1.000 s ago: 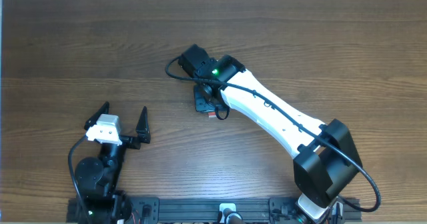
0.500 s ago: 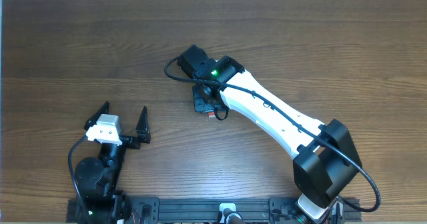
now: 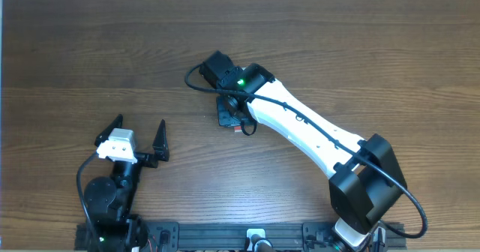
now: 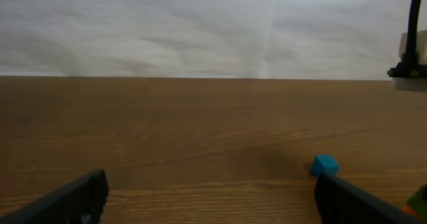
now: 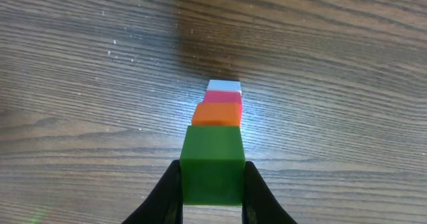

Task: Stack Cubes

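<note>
The wooden table (image 3: pixel 90 42) lies under everything. The right arm (image 3: pixel 307 128), long and white, stretches from its base at the lower right up and leftward to the middle of the table, with its wrist bent down toward the wood. The left arm (image 3: pixel 112 188) is folded in close to its own base at the lower left, its wrist well above the table and looking out level along the table top. There are two arms and two claws.

The right claw (image 5: pixel 212 176) pinches the green cube (image 5: pixel 212 154), one finger pressed on each of two opposite sides. The left claw (image 3: pixel 140 122) is spread wide over bare wood, well apart from the cubes.

From the right wrist, four cubes show in one line. The green cube sits between the fingers, the orange cube (image 5: pixel 217 114) touches it, then comes the red cube (image 5: pixel 223 97), and the pale blue cube (image 5: pixel 224 86) is farthest. Each hides most of the next, so I cannot tell whether they stand on one another or lie in a row. From above, the right claw covers them except for a sliver of red.

From the left wrist, a blue cube (image 4: pixel 325 165) rests on the table with nothing on it (it may be the pale one; I cannot tell).
</note>
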Robot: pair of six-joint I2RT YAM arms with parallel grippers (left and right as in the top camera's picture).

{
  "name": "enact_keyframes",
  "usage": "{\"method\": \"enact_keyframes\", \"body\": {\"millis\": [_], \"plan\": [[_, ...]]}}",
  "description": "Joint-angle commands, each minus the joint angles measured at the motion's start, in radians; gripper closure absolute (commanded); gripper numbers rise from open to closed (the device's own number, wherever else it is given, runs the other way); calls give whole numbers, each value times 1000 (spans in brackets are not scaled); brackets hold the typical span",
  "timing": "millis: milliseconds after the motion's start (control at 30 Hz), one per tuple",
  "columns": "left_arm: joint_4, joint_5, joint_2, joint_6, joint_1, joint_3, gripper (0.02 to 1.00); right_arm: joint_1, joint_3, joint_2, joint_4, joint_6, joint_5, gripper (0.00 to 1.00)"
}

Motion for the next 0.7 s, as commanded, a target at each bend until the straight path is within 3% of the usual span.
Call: {"method": "enact_keyframes", "body": {"millis": [33, 700], "plan": [[-4, 13, -4, 11, 8, -3, 18, 5, -9, 12, 3, 0, 2, 989], [-4, 13, -4, 11, 8, -3, 18, 11, -11, 12, 4, 0, 14, 989]]}}
